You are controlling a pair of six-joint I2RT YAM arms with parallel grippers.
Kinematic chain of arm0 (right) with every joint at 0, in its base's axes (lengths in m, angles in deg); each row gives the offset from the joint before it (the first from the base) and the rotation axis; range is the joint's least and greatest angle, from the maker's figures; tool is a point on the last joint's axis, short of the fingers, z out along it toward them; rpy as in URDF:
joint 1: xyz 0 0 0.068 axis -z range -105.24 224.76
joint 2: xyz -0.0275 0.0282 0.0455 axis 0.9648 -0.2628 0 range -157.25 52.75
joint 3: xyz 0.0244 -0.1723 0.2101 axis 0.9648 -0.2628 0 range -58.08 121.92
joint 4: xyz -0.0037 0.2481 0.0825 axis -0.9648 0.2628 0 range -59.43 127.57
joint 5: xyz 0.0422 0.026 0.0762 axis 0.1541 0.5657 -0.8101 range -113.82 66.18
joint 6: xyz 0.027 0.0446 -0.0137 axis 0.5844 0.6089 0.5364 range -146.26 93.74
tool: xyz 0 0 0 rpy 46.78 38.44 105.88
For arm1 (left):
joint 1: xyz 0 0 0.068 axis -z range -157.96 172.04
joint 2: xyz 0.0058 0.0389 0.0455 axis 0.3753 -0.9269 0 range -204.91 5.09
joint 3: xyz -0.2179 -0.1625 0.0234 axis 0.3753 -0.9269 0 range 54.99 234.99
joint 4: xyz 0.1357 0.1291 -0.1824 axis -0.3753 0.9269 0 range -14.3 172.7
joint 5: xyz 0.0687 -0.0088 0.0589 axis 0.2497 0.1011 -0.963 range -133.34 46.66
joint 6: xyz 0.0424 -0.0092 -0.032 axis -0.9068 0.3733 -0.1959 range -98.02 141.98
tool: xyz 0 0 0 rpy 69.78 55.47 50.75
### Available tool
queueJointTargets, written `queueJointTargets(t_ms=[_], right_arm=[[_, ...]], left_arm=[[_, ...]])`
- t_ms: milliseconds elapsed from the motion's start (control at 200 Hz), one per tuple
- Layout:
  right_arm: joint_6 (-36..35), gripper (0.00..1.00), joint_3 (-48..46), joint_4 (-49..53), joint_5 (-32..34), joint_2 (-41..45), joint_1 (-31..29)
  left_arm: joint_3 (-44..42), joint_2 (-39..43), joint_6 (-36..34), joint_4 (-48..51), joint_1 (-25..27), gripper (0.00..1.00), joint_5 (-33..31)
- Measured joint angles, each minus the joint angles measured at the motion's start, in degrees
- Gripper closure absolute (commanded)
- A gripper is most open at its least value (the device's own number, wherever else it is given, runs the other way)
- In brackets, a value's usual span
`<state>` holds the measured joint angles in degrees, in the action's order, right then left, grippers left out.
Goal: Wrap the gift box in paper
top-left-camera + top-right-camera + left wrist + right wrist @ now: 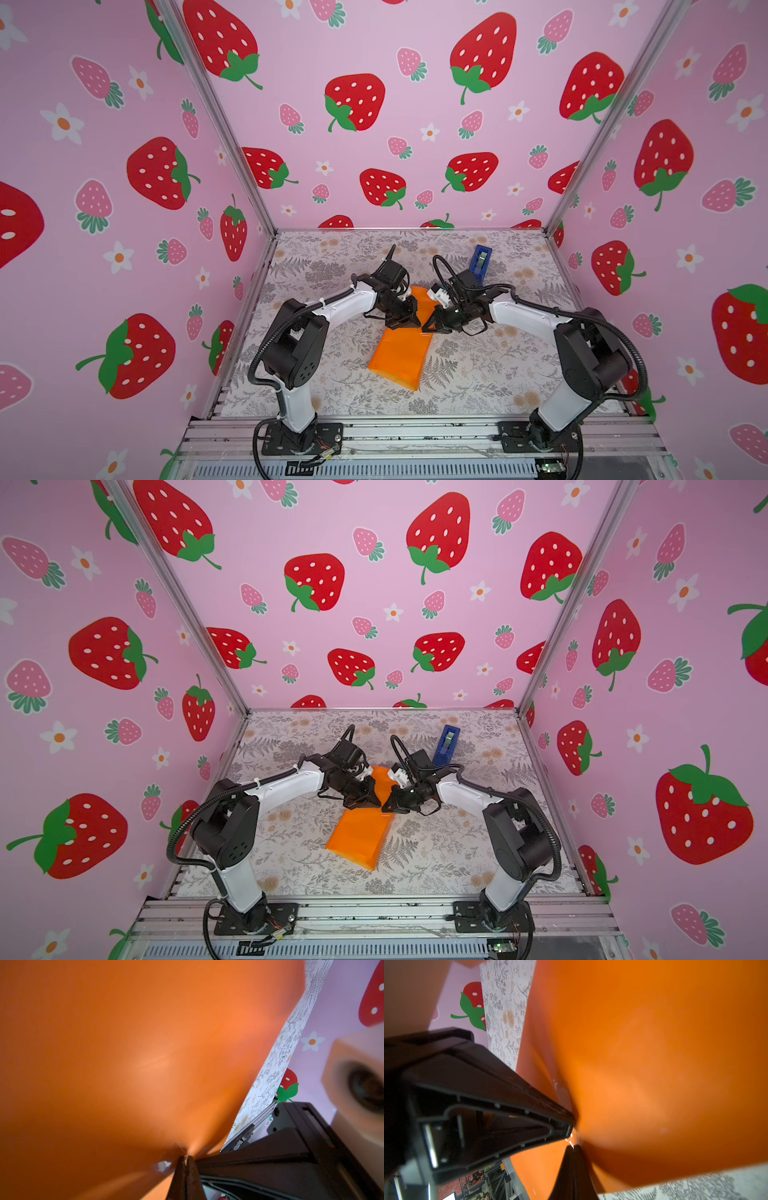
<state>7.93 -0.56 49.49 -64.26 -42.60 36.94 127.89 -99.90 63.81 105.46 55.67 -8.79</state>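
I have both arms meeting over the paper (398, 357). The left gripper (415, 323) and right gripper (428, 326) come in from opposite sides, tips almost touching each other.

In the left wrist view the left fingertips (181, 1167) are pressed together, and the orange sheet puckers out from them, so I read that as a pinch on the paper. In the right wrist view the right fingertips (571, 1159) are likewise together with creases running into them. I judge a pinch on the paper there too, though how much of the fold is caught is hidden.

A short strip of clear tape (166, 1162) sits just beside the left tips, stuck to the sheet.

I cannot see the gift box in any view. I take it to be inside the orange packet, below and in front of the fingers.

The relation that matters is this. The packet's long axis runs away from the fingers toward the arm bases, slightly skewed, and a shorter raised flap lies just behind the tips. The pinch is near the middle, not the far end. Neither arm is nearer, since both hold the same spot.

The blue tape dispenser (480, 259) stands behind the right gripper, well apart from the left one, so the right arm is better placed to reach it.

I find no brand, label or writing on the paper, the dispenser or the floral table covering (332, 257).
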Motion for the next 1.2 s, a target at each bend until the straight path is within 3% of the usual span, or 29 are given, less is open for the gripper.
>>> queueJointTargets(t_ms=[545,1201], right_arm=[[-0.5,0.98,-6.8,8.1,6.3,8.8,-0.5],[4.7,0.98,-8.7,-1.4,2.1,6.6,-1.6]], left_arm=[[0.0,0.0,0.0,0.0,0.0,0.93,0.0],[0.0,0.0,0.0,0.0,0.0,0.93,0.0]])
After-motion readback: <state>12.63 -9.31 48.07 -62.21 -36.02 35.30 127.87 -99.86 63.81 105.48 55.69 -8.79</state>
